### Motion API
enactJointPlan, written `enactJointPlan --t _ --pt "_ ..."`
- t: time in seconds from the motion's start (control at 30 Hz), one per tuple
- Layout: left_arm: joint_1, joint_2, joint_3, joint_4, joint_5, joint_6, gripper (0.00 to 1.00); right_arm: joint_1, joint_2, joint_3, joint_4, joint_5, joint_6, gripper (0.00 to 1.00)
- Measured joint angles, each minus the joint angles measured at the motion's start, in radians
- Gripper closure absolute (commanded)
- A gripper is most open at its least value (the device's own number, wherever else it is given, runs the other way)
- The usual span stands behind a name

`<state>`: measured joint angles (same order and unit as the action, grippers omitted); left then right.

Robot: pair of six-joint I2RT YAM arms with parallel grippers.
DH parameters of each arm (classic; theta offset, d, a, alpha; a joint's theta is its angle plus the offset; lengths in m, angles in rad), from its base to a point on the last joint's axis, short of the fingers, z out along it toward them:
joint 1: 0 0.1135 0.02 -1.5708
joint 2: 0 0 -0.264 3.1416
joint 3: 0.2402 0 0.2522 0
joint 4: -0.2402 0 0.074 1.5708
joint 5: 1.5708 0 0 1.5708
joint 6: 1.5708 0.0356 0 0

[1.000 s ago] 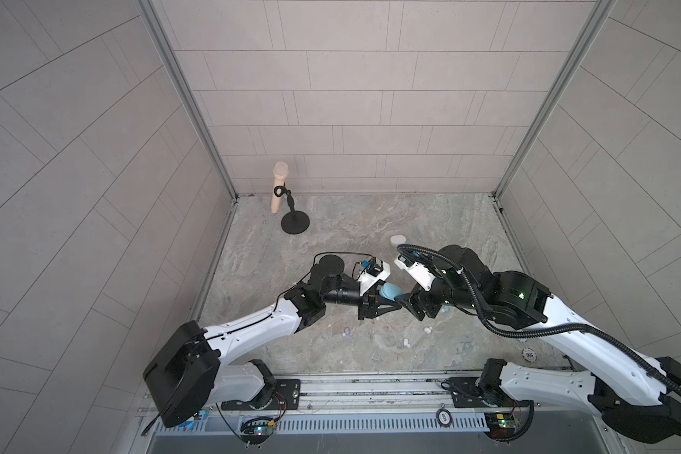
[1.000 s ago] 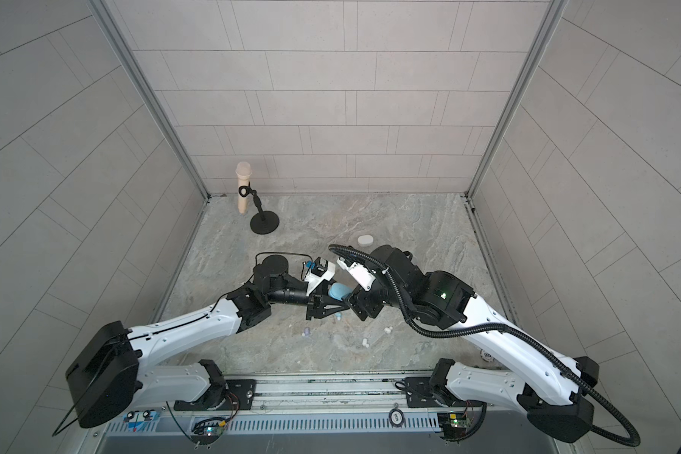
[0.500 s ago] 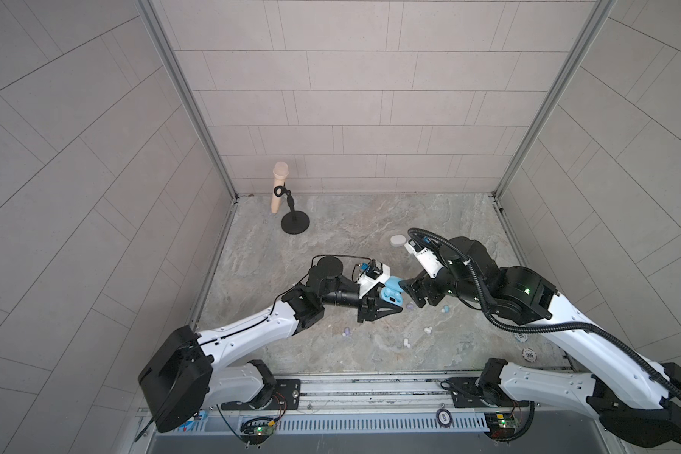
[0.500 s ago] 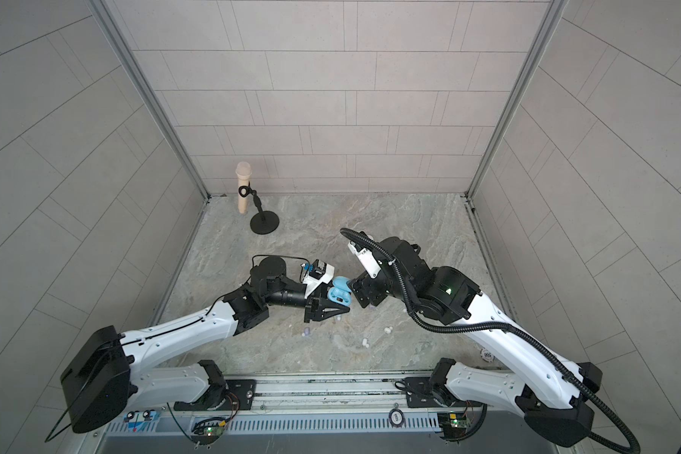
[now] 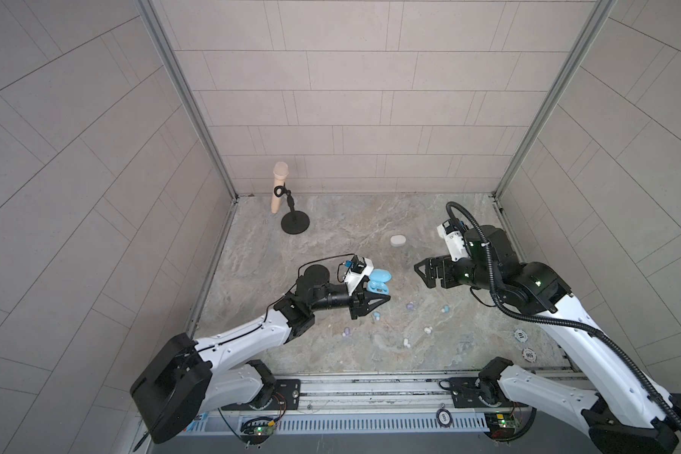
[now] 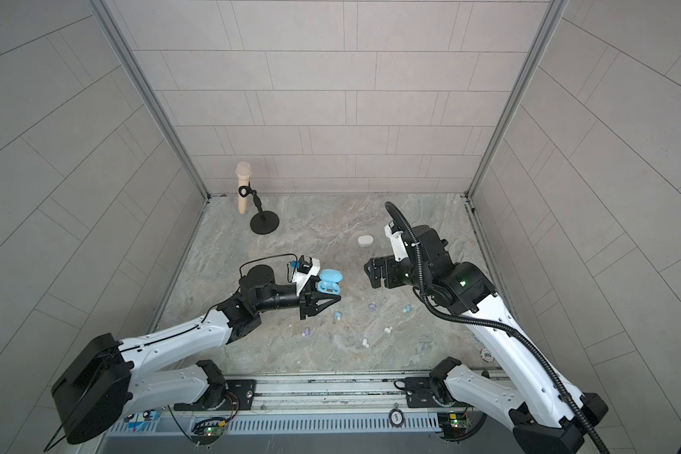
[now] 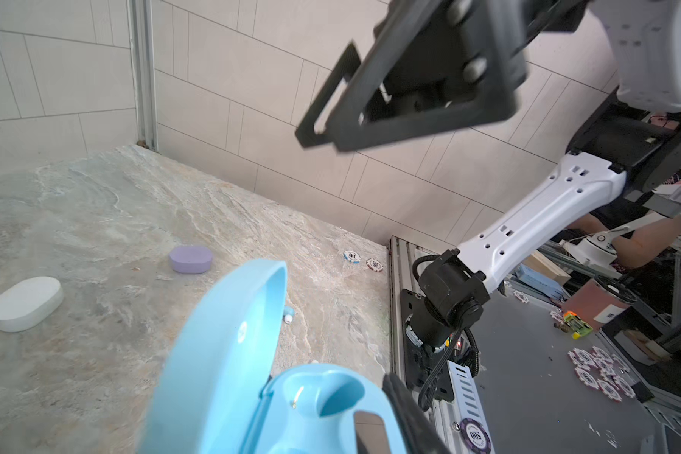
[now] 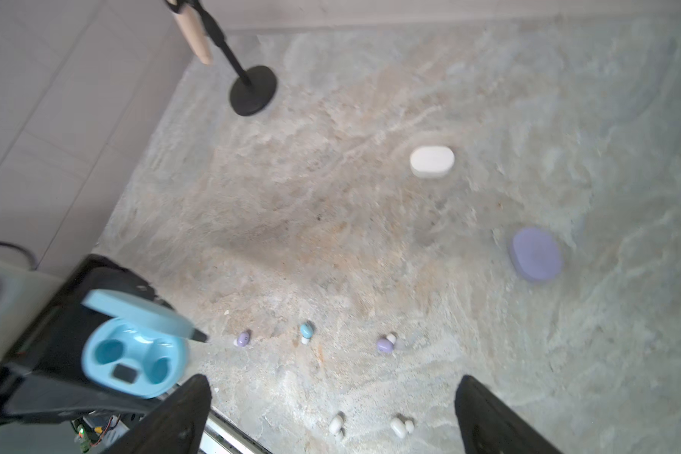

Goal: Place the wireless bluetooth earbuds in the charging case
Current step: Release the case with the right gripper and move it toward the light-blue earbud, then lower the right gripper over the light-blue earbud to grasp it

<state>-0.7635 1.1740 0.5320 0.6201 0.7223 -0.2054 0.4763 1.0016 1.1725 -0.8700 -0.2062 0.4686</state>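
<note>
Case (image 5: 378,289) in left gripper (image 5: 375,295); right gripper (image 5: 423,275) wide

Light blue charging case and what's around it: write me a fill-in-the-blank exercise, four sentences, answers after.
1. The left gripper holds the light blue charging case with its lid ___.
2. Its two wells are ___.
3. The right gripper, jaws wide apart, holds ___.
4. On the table lie ___ loose earbuds.
Missing words: open; empty; nothing; six.
</note>
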Motion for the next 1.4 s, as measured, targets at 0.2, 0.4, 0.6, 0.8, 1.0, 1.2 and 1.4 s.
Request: enactJointPlan --t 0.2,0.4,0.6,0.8,1.0,1.2,1.4 --pt "0.011 0.019 0.006 0.027 -0.013 0.002 0.99 -0.188 0.074 -0.244 -0.004 -0.039 0.101 0.21" --pt "0.017 0.048 0.035 0.030 -0.004 0.004 0.99 -0.292 0.227 -0.284 -0.008 -0.034 0.127 0.31" --pt "0.017 0.048 0.035 0.039 0.003 0.004 0.99 -0.309 0.393 -0.322 0.048 -0.069 0.127 0.29" --pt "0.017 0.047 0.035 0.039 0.004 0.004 0.99 -0.322 0.433 -0.377 0.102 -0.086 0.135 0.28" --pt "0.017 0.047 0.035 0.040 0.010 0.004 0.99 -0.327 0.460 -0.396 0.172 -0.097 0.151 0.27" --pt "0.017 0.047 0.035 0.041 0.011 0.004 0.99 -0.327 0.472 -0.402 0.216 -0.106 0.169 0.27" --pt "0.017 0.045 0.035 0.040 0.011 0.005 0.99 -0.327 0.472 -0.402 0.238 -0.131 0.184 0.26"
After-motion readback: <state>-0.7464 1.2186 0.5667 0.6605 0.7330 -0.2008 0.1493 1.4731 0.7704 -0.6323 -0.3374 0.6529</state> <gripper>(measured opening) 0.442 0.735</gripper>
